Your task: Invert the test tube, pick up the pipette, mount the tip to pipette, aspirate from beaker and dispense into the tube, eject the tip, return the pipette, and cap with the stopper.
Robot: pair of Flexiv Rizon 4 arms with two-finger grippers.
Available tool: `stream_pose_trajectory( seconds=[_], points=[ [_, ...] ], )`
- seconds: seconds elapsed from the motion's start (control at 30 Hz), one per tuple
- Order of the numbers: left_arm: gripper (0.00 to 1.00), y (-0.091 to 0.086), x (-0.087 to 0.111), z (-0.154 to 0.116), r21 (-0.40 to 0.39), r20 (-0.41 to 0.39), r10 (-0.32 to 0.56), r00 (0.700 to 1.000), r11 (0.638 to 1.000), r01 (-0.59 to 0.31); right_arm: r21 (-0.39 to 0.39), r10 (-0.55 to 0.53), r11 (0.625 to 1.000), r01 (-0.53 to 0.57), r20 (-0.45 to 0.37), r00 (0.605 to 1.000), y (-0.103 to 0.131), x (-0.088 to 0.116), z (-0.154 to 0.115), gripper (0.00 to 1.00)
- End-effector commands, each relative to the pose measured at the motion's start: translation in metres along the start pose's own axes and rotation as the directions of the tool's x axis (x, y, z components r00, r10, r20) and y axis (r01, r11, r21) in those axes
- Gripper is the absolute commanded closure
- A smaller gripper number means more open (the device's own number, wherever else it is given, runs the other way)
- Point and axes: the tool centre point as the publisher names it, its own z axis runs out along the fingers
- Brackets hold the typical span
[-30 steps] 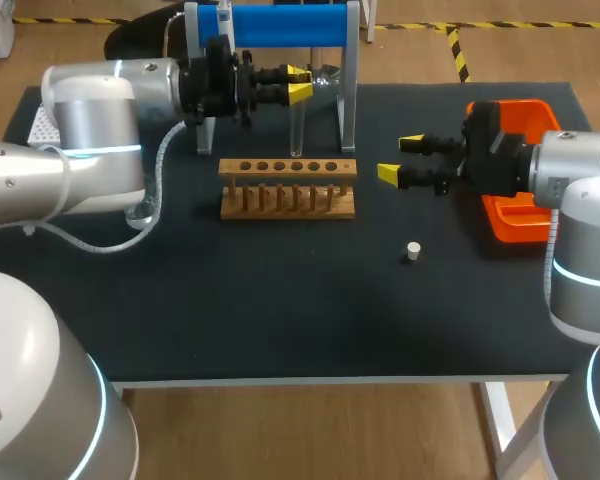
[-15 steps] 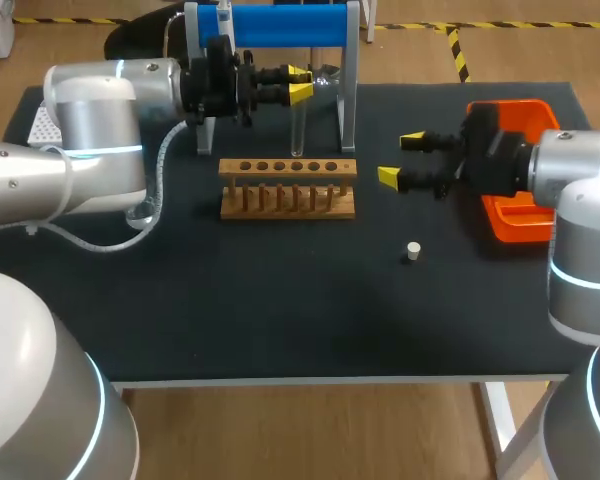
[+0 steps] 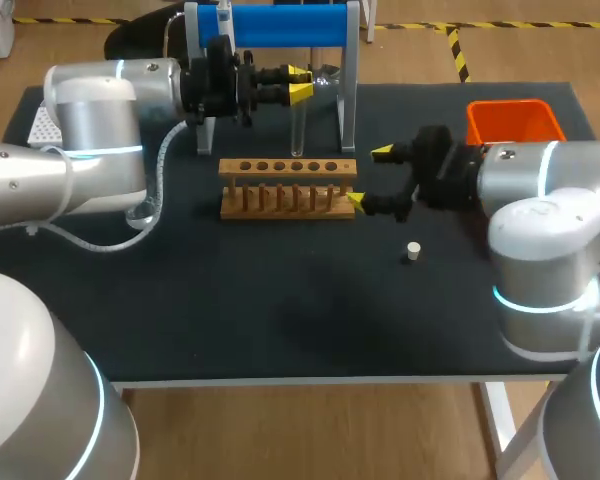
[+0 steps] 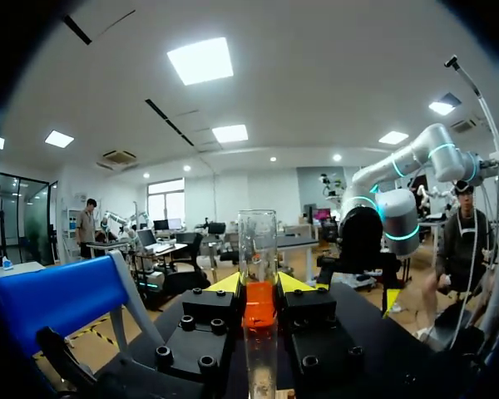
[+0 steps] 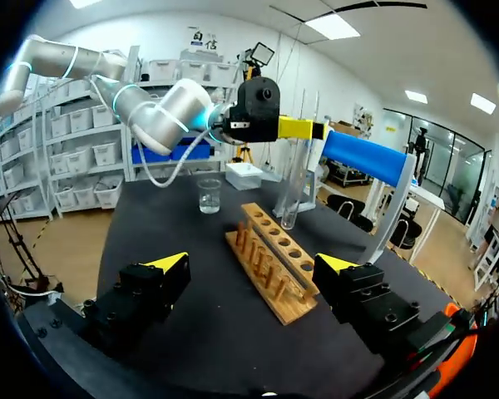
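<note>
Plainly, the clear glass test tube [image 3: 297, 125] stands upright with its long axis vertical. The yellow tips of the left claw [image 3: 300, 83] are clamped on its upper part, and its lower end hangs just behind the wooden rack [image 3: 288, 187]. The rack is a two-level stand with a row of round holes and thin pegs. The right claw [image 3: 369, 176] is spread wide and holds nothing, close to the rack's right end. A small, pale, cylindrical stopper [image 3: 413, 251] sits apart on the dark matte tabletop [image 3: 280, 300].
</note>
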Motion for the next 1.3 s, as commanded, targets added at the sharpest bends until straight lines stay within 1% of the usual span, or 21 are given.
stream_pose_trajectory(
  seconds=[0.03,0.23,0.37,0.6,0.67,1.0,1.3],
  points=[
    [1.00,0.000,-0.002,0.000,0.000,-0.006,-0.002,1.000,1.000,0.002,0.022,0.007,1.000,-0.008,0.044,0.999,-0.005,0.003,0.033,0.00],
    [1.00,0.000,-0.002,0.000,0.000,-0.006,-0.002,1.000,1.000,0.002,0.029,0.031,0.999,-0.033,0.064,0.997,-0.018,0.003,0.045,0.00],
    [1.00,0.000,-0.002,0.000,0.000,-0.006,-0.002,1.000,1.000,0.002,0.013,0.060,0.998,-0.061,0.082,0.995,-0.021,0.002,0.050,0.00],
    [1.00,0.000,-0.002,0.000,0.000,-0.006,-0.002,1.000,1.000,0.002,0.000,0.095,0.995,-0.095,0.110,0.989,-0.028,-0.005,0.059,0.00],
    [1.00,0.000,-0.002,0.000,0.000,-0.006,-0.002,1.000,1.000,0.002,-0.005,0.120,0.993,-0.121,0.116,0.986,-0.030,-0.008,0.062,0.00],
    [1.00,0.000,-0.002,0.000,0.000,-0.006,-0.002,1.000,1.000,0.002,0.009,0.109,0.994,-0.111,0.123,0.986,-0.040,-0.013,0.075,0.00],
    [1.00,0.000,-0.002,0.000,0.000,-0.006,-0.002,1.000,1.000,0.002,0.008,0.111,0.994,-0.113,0.133,0.985,-0.041,-0.015,0.075,0.00]
  ],
)
